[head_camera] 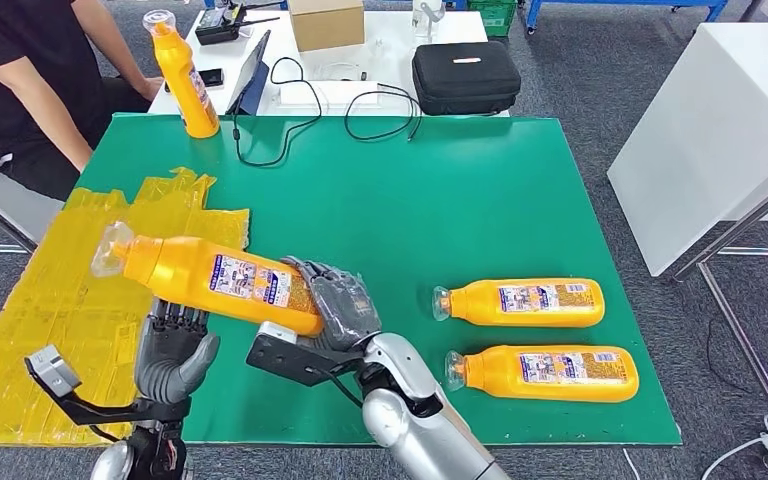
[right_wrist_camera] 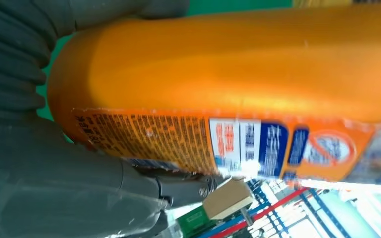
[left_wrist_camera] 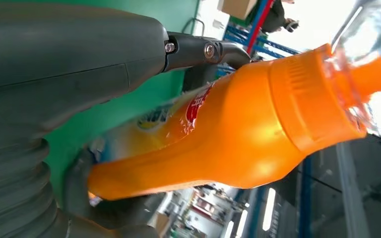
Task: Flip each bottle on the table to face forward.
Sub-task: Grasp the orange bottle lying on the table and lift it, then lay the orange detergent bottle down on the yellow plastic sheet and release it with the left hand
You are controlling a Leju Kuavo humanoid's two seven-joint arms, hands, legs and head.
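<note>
From up high in the head view, the right hand (head_camera: pixel 338 305) holds the bottom end of an orange bottle (head_camera: pixel 210 280) above the green table (head_camera: pixel 410 200). The bottle lies tilted, cap toward the yellow sheet (head_camera: pixel 60 300). The left hand (head_camera: pixel 172 345) sits under the bottle's middle with fingers up; it is open and does not hold the bottle yet. Two more bottles (head_camera: pixel 520 302) (head_camera: pixel 543 373) lie flat on the table, well apart from the hands, and a fourth bottle (head_camera: pixel 184 75) stands at the far edge, near a person's arm (head_camera: pixel 50 100).

Close up in the left wrist view, the bottle's neck and clear cap (left_wrist_camera: pixel 362 54) stick out past the hand.

Close up in the right wrist view, grey fingers (right_wrist_camera: pixel 15 54) wrap the bottle's end, and small print on the label (right_wrist_camera: pixel 178 141) shows.

This looks like the handover step, from the right hand to the left. Next, the left hand likely needs to take hold of the bottle, then set it down.
</note>
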